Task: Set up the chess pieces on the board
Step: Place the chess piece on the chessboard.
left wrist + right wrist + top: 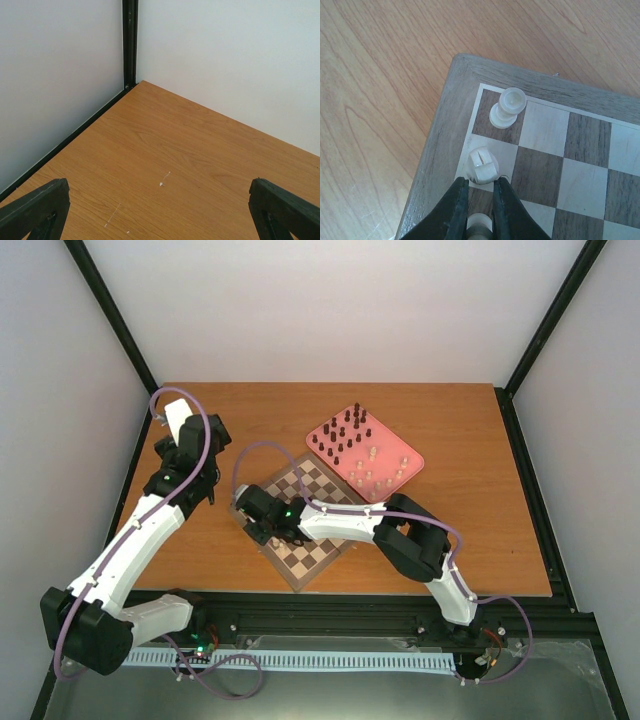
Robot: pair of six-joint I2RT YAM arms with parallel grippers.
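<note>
Corner work at the left end of the board (315, 480), tight against its brown border, with bare table (470, 530) open beyond the left and near sides. Two cream chess pieces (507, 107) upright on the corner square and the next one along the edge, close but apart. Right gripper (480, 187) pinched almost closed on a third cream piece (479, 222), low over the following edge square. Right arm stretched leftward across the board, elbow folded near the table's front edge. Other pieces, dark and cream, upright in the pink tray (415, 462) just beside the board's far side. Left gripper (157, 190) facing the table's far-left corner, fingers (35, 210) spread wide, nothing between them.
</note>
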